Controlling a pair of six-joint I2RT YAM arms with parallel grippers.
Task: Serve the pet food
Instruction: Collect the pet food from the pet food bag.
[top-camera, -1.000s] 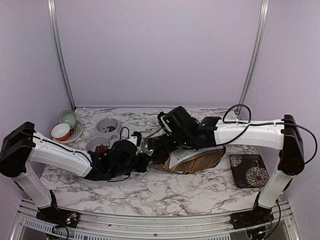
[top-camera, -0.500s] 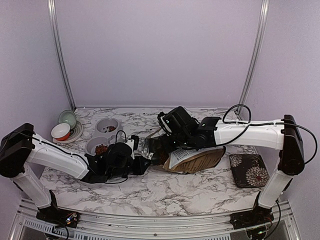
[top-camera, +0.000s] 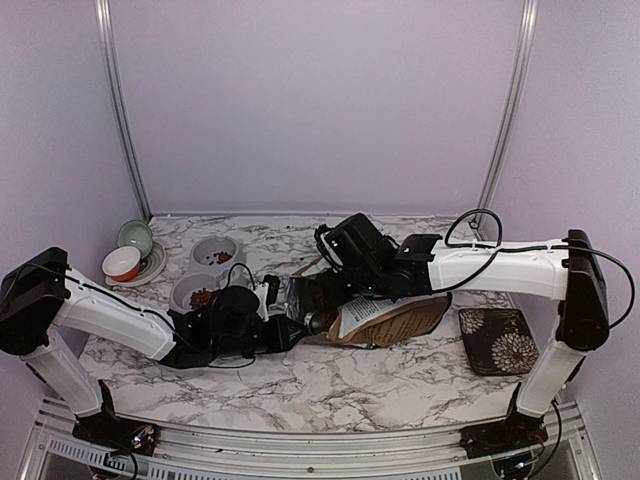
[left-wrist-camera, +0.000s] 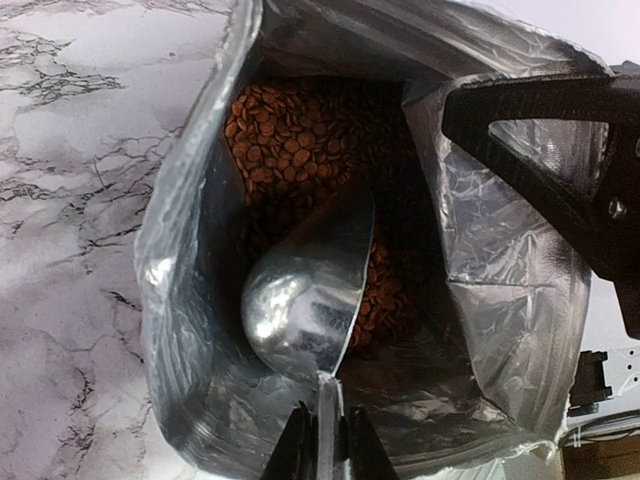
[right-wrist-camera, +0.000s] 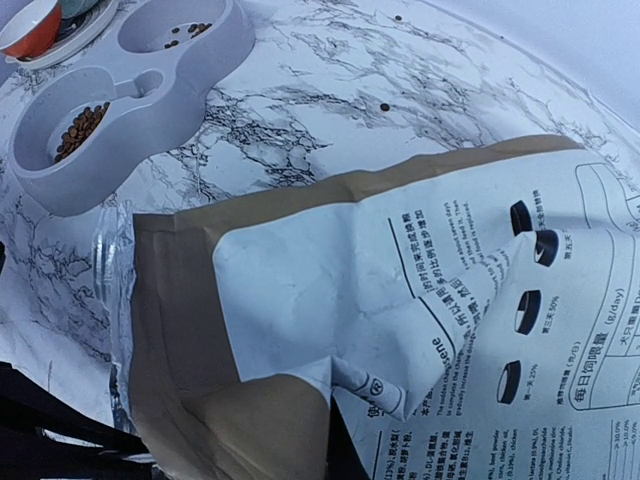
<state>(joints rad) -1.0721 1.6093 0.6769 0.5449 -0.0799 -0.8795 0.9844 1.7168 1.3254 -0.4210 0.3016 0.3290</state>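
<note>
The pet food (left-wrist-camera: 300, 130) is a heap of reddish-brown kibble deep inside the foil-lined bag (left-wrist-camera: 190, 300). A metal scoop (left-wrist-camera: 300, 300) lies in the bag's mouth, its bowl against the kibble. My left gripper (left-wrist-camera: 325, 445) is shut on the scoop's thin handle. In the top view the left gripper (top-camera: 290, 328) points into the open end of the brown-and-white bag (top-camera: 395, 320), which lies on its side. My right gripper (top-camera: 328, 292) is shut on the bag's upper edge, and its black finger (left-wrist-camera: 560, 170) shows at the foil lip. The right wrist view shows pinched printed paper of the bag (right-wrist-camera: 420, 300).
A grey double feeder (top-camera: 205, 270) stands left of the bag, with some kibble (right-wrist-camera: 80, 125) in its near well and a few bits in the far one. A red bowl (top-camera: 122, 263) and a green cup (top-camera: 135, 236) sit on a plate far left. A flowered dark mat (top-camera: 498, 340) lies at right.
My left wrist has shifted a little back toward me, with the scoop staying at the bag's mouth. The right arm and the bag have not moved.
</note>
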